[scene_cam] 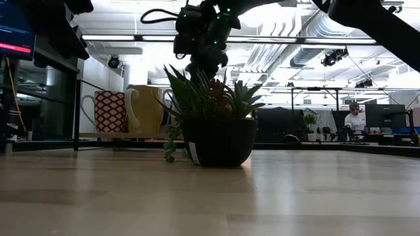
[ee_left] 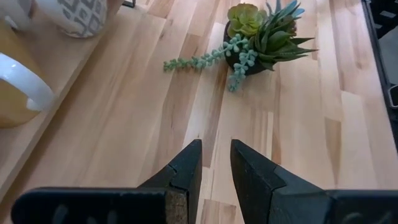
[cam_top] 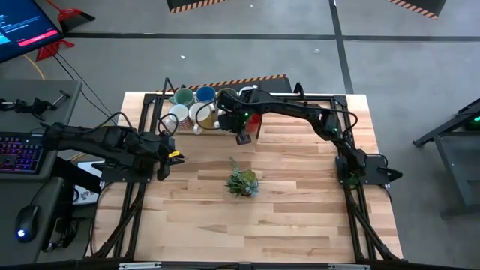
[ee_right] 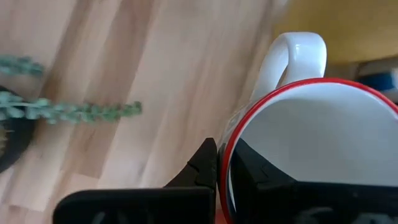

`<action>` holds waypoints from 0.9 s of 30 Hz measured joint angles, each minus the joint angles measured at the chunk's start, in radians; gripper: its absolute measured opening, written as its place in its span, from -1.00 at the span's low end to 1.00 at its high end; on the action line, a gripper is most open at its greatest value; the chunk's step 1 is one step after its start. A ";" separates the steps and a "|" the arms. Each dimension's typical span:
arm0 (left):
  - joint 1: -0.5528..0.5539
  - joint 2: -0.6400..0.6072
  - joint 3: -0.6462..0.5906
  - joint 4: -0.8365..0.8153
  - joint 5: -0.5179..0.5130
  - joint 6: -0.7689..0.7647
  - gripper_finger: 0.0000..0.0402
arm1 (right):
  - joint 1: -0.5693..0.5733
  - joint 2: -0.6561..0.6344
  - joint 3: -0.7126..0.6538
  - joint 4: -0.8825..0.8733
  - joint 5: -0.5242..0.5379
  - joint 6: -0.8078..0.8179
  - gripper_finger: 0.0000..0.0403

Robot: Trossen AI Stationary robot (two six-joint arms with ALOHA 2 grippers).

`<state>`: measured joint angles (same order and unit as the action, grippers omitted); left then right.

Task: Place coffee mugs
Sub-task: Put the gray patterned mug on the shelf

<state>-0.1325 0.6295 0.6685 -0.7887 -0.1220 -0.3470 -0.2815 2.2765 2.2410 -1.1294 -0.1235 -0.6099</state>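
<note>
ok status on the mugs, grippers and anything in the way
Right gripper shut on red mug rim, near the mug cluster. Left gripper open, idle at left edge. Plant mid-table, not blocking.

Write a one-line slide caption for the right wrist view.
Right gripper pinches the red-rimmed mug's wall, near a trailing plant.

Counted from above, toward eleven o'clock of the tabletop (cam_top: 300, 225), at least six coffee mugs: one teal mug (cam_top: 182, 96), one blue mug (cam_top: 205, 94), two white mugs (cam_top: 178, 114), one olive-yellow mug (scene_cam: 149, 108), one red mug (cam_top: 253, 120); any others hidden under the arm, so no firm total. One spiky green plant (cam_top: 241, 182) near the centre. Two dark arms, two claws: one left claw (ee_left: 216, 149) at nine o'clock, one right claw (ee_right: 217, 152) at twelve.
</note>
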 joint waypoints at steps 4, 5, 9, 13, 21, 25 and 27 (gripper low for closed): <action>0.000 0.012 0.000 0.000 -0.006 0.000 -0.62 | -0.013 0.000 0.000 0.017 0.007 0.000 -1.00; 0.000 0.015 0.000 0.000 -0.006 0.000 -0.62 | -0.016 0.000 0.000 0.027 0.009 0.000 -1.00; 0.000 0.027 0.000 0.000 -0.006 0.000 -0.62 | -0.022 0.000 0.000 0.031 -0.010 0.000 -1.00; 0.000 0.036 0.000 0.000 -0.006 0.000 -0.62 | -0.022 0.000 0.000 0.034 -0.052 0.000 -1.00; 0.000 0.036 0.000 0.001 -0.006 -0.002 -0.62 | -0.022 0.015 0.000 0.053 -0.049 0.000 -1.00; 0.000 0.036 0.000 0.000 -0.006 -0.002 -0.62 | -0.022 0.020 -0.001 0.052 -0.041 0.000 -1.00; 0.000 0.036 0.000 0.000 -0.006 -0.002 -0.62 | -0.022 0.021 -0.001 0.055 -0.015 0.000 -1.00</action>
<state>-0.1322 0.6651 0.6685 -0.7883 -0.1279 -0.3489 -0.3031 2.2977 2.2398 -1.0745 -0.1389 -0.6098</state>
